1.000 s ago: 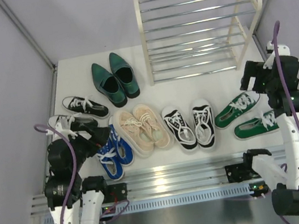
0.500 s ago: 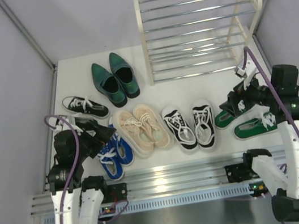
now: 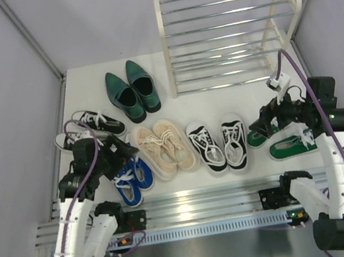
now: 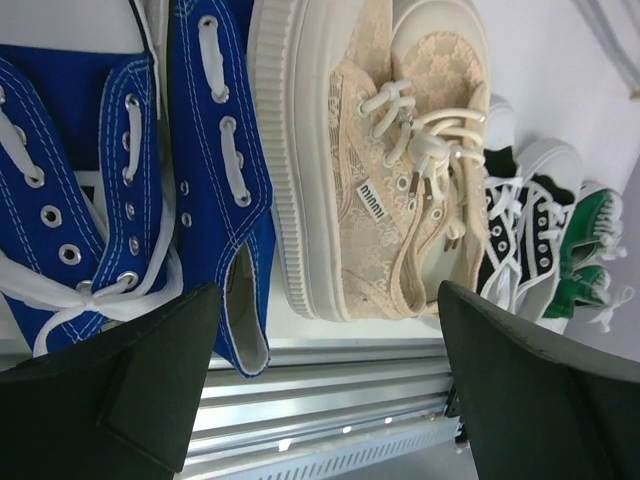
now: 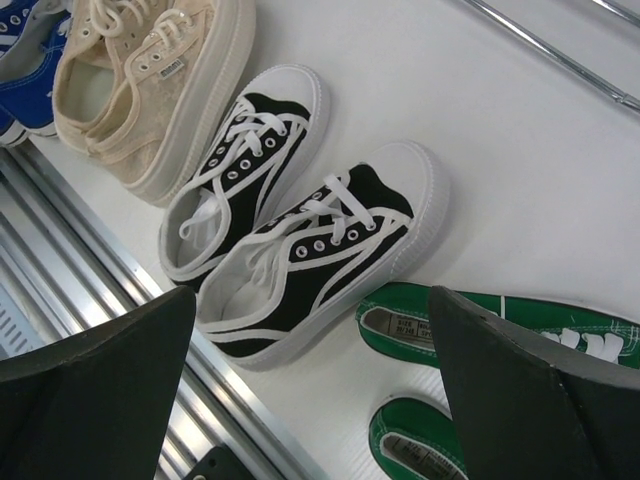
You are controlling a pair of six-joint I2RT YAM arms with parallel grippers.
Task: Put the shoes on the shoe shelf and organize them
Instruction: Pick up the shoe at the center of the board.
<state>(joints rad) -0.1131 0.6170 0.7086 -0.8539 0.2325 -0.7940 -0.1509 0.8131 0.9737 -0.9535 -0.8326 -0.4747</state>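
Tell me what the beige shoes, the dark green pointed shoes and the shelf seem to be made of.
Beige shoes: probably lace-patterned fabric, matte, on ribbed rubber-like soles.
Dark green pointed shoes: smooth, glossy with highlights, perhaps polished or synthetic leather.
Shelf: shiny mirror-like bars, likely chromed metal; matte cream side frames, material unclear.

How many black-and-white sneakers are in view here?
4 black-and-white sneakers: two side by side in the front row, between the beige lace-ups and green sneakers; one left, beside the dark green dress shoes; one nearer, partly under the left arm.
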